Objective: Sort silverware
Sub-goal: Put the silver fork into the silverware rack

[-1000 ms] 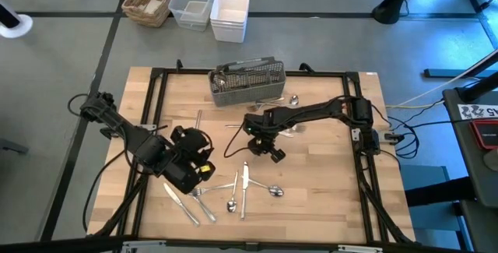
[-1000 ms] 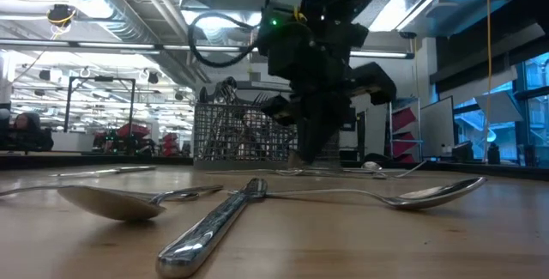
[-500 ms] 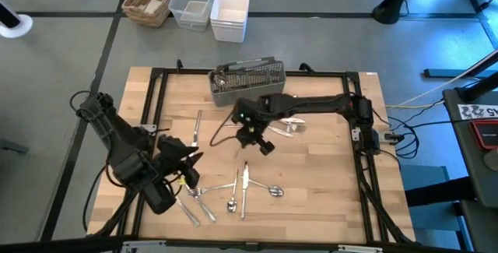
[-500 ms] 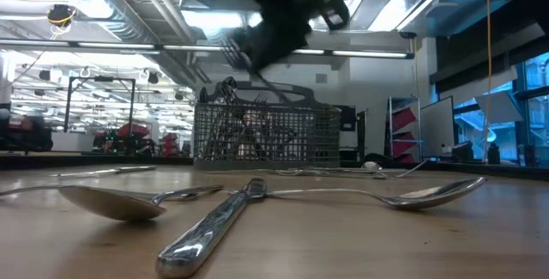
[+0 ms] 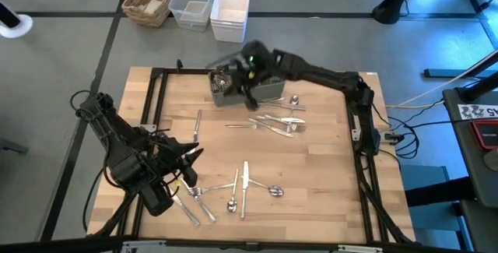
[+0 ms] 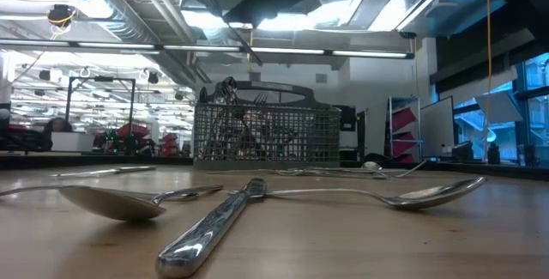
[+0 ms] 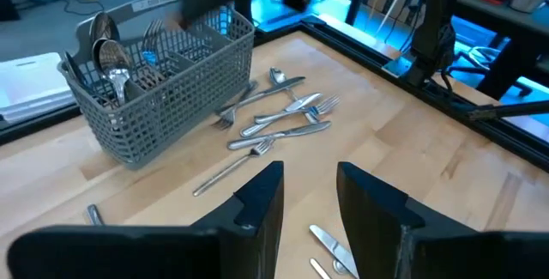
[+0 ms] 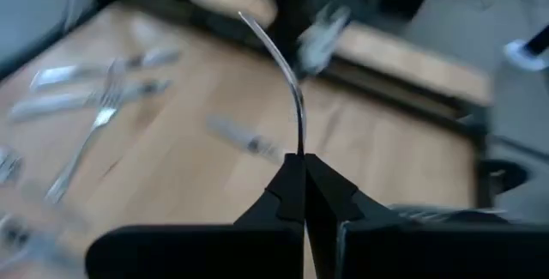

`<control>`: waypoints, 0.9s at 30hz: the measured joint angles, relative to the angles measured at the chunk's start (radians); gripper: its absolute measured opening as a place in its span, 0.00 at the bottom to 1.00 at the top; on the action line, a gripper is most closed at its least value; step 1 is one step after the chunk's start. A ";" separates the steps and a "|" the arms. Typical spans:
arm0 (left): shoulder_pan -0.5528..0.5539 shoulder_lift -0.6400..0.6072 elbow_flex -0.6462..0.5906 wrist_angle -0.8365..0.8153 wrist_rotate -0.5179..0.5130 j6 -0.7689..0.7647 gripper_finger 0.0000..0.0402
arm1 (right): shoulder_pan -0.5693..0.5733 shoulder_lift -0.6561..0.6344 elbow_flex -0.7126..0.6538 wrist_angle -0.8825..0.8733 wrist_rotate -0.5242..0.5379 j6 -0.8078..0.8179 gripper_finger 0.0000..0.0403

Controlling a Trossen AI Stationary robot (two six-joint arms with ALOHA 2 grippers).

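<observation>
The grey mesh caddy (image 5: 272, 89) stands at the table's far edge with silverware upright in it (image 7: 107, 56). My right gripper (image 5: 247, 74) hovers over the caddy's left part, shut on a thin, curved piece of silverware (image 8: 287, 81) seen edge-on. Loose forks and spoons (image 5: 278, 122) lie flat just in front of the caddy. Another group of silverware (image 5: 233, 187) lies near the front edge, and a lone piece (image 5: 197, 124) lies left of centre. My left gripper (image 7: 304, 197) hangs open over the near left of the table (image 5: 189, 158), with nothing between its fingers. My right gripper pinches one end of the silverware piece (image 8: 300, 148) between its two fingertips. The rest of the piece sticks out beyond the tips, along the fingers, in a curve. It is lifted clear, above the caddy; a thin streak of it (image 6: 247, 49) shows high over the caddy's rim.
A black frame (image 5: 156, 113) runs around the wooden table top. Beyond the far edge, on the floor, stand a wicker basket (image 5: 149, 0), a clear tub (image 5: 193, 2) and a white tub (image 5: 229, 15). Bare wood lies between the two groups of silverware.
My right gripper has risen from the middle of the table and swung toward the far edge, over the caddy, carrying the silverware piece clear of the wood. My left arm has drawn back toward the table's left edge and turned, its fingers still apart.
</observation>
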 joint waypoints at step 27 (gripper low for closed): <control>0.041 0.000 0.000 0.001 -0.105 -0.032 0.26 | -0.163 0.001 -0.408 0.614 -0.020 0.261 0.00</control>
